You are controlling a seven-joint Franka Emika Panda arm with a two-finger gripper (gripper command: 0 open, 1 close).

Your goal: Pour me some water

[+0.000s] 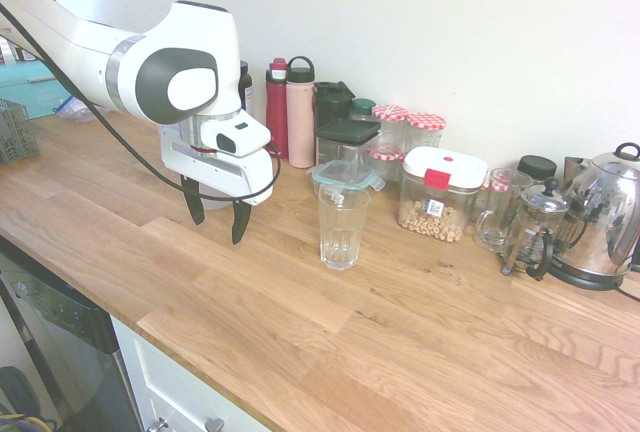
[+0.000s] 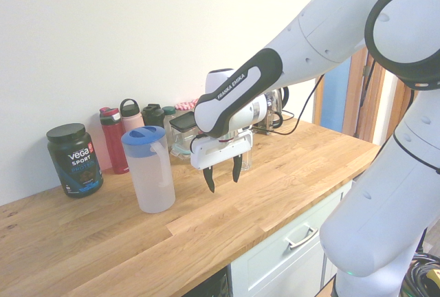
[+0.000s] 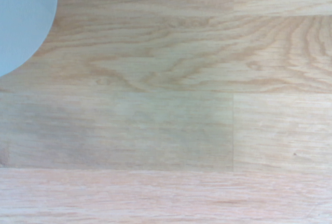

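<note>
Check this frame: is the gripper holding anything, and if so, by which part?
Nothing is held. The gripper hangs open above the bare wooden counter, between the jug and the drinking glass, touching neither.

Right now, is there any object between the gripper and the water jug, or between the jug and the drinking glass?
Nothing visible blocks either path. The open gripper hangs above bare counter beside the jug, with only empty wood between them. The glass stands apart on the gripper's other side, so the arm itself sits between jug and glass.
</note>
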